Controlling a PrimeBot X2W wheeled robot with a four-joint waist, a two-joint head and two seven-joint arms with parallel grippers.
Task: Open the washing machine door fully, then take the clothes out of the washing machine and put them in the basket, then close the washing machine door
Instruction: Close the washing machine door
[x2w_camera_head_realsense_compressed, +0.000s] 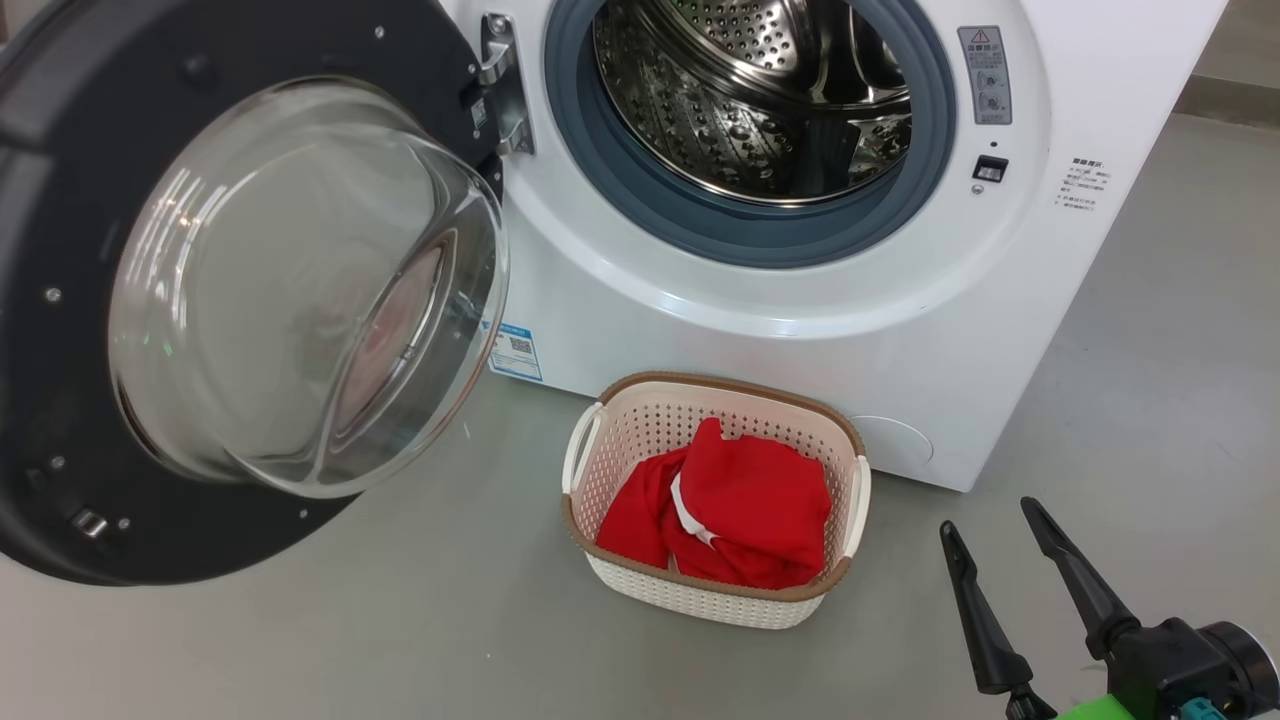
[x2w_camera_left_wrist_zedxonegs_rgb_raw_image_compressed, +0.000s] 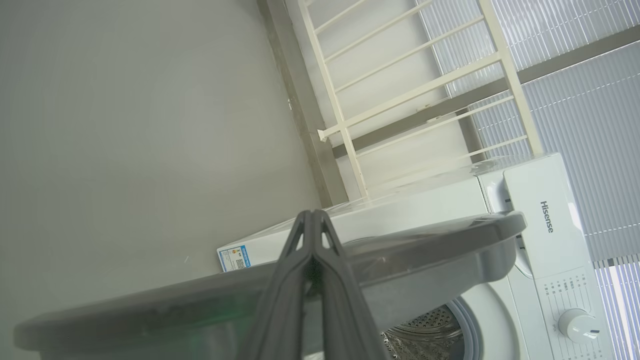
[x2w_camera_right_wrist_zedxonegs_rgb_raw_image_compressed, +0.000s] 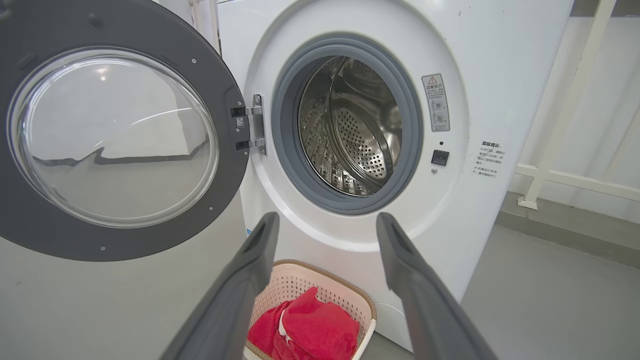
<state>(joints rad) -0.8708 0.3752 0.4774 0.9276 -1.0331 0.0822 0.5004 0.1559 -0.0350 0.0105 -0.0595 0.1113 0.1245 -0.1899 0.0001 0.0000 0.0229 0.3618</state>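
The washing machine (x2w_camera_head_realsense_compressed: 820, 330) is standing on the grey floor (x2w_camera_head_realsense_compressed: 350, 630), and the washing machine door (x2w_camera_head_realsense_compressed: 250, 290) is hanging wide open from its hinge (x2w_camera_head_realsense_compressed: 500, 90) at the left edge of the round opening, its bulging glass bowl facing the head camera. Inside the grey gasket (x2w_camera_head_realsense_compressed: 620, 190), the perforated steel wall of the drum (x2w_camera_head_realsense_compressed: 740, 110) is showing. The basket (x2w_camera_head_realsense_compressed: 715, 600) is sitting on the floor just in front of the machine's bottom front edge, below the opening and to the right of the blue label (x2w_camera_head_realsense_compressed: 516, 352). The clothes (x2w_camera_head_realsense_compressed: 760, 500) are lying bunched inside the basket, red fabric with a strip of white trim (x2w_camera_head_realsense_compressed: 685, 512) running across the folds. The right gripper (x2w_camera_head_realsense_compressed: 988, 514) is hovering over the floor to the right of the basket and apart from it, its two dark fingers spreading wide and gripping nothing. In the right wrist view those fingers (x2w_camera_right_wrist_zedxonegs_rgb_raw_image_compressed: 240, 285) are framing the lower edge of the opening, with the basket lying between them further down. The left gripper (x2w_camera_left_wrist_zedxonegs_rgb_raw_image_compressed: 312, 215) is appearing in the left wrist view with its two fingers pressing together tip to tip and nothing visible between them. It is pointing across the door's rim, seen edge-on there, towards the machine's top edge and a white rail (x2w_camera_left_wrist_zedxonegs_rgb_raw_image_compressed: 400, 95) beyond. Whether the fingers are touching the door cannot be told.
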